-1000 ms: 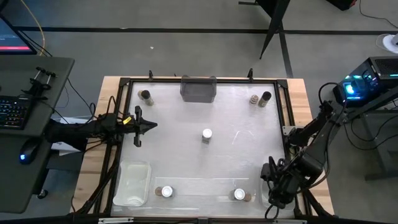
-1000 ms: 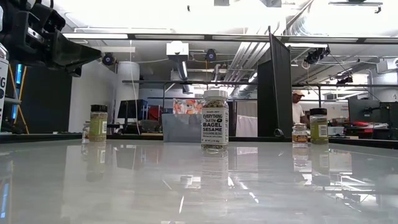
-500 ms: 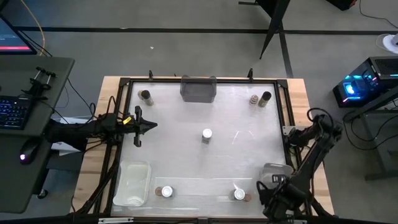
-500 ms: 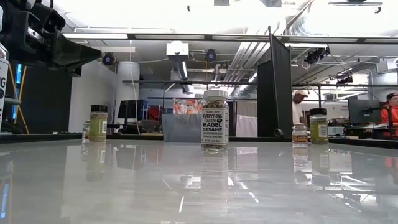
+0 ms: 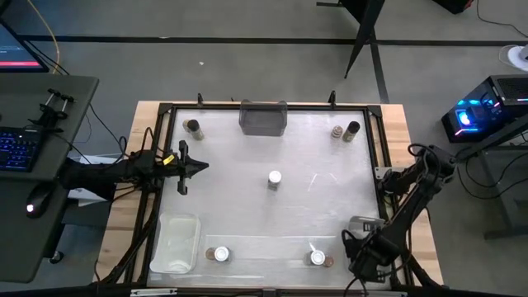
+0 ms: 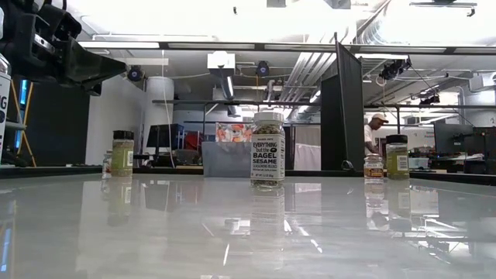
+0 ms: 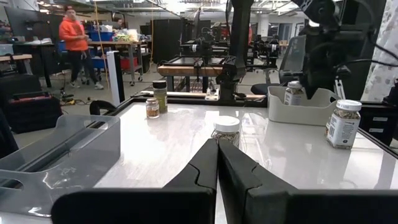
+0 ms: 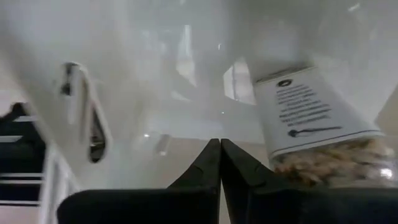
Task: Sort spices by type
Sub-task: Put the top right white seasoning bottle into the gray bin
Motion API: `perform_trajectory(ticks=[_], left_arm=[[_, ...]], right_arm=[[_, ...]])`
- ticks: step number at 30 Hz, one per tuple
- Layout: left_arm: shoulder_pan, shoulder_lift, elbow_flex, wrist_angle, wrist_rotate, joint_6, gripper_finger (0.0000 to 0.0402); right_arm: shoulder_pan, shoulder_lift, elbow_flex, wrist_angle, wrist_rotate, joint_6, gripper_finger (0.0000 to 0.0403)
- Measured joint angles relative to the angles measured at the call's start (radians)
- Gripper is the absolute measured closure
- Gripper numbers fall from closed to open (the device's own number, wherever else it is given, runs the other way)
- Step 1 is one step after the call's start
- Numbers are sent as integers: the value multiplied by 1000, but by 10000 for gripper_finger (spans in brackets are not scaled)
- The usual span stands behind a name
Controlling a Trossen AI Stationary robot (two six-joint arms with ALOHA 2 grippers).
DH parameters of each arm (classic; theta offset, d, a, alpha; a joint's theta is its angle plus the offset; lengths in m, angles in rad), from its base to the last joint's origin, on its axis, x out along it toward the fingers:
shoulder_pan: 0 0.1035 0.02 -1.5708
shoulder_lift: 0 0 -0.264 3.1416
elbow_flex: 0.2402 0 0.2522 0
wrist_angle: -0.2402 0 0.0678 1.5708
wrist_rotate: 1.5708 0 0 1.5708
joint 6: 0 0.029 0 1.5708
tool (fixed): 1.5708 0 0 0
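At the worktop's near right corner, the right pincer [image 8: 219, 144] hangs closed and empty beside a jar [image 8: 323, 127]; the left pincer [image 7: 217, 146], closed, waits at the left edge.

**Lots of Room in the Middle of the Table**

In the high view, only one jar [image 5: 274, 178] stood at the centre, with bare table [image 5: 313, 148] all around it. A grey bin [image 5: 262, 117] blocked the top edge. Jars sat in the upper left [image 5: 193, 127] and upper right [image 5: 345, 130]. A clear bin [image 5: 176, 242] and more jars [image 5: 219, 254] crowded the bottom edge. The left gripper [image 5: 196, 166] poked in from the left edge.
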Motion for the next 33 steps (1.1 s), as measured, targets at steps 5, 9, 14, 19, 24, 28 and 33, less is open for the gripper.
perform_trajectory(ticks=[5,9,14,19,24,28,33], left_arm=[[0,0,0,0,0,0,402],[0,0,0,0,0,0,401],[0,0,0,0,0,0,402],[0,0,0,0,0,0,402],[0,0,0,0,0,0,401],[0,0,0,0,0,0,402],[0,0,0,0,0,0,401]], right_arm=[[-7,0,-19,0,22,36,402],[-29,0,-17,7,51,46,402],[-54,0,-17,-26,103,129,402],[-68,0,-16,-107,104,197,402],[-97,0,-16,-149,66,240,403],[-130,0,-16,-152,54,236,403],[-175,-15,-16,-142,57,227,403]])
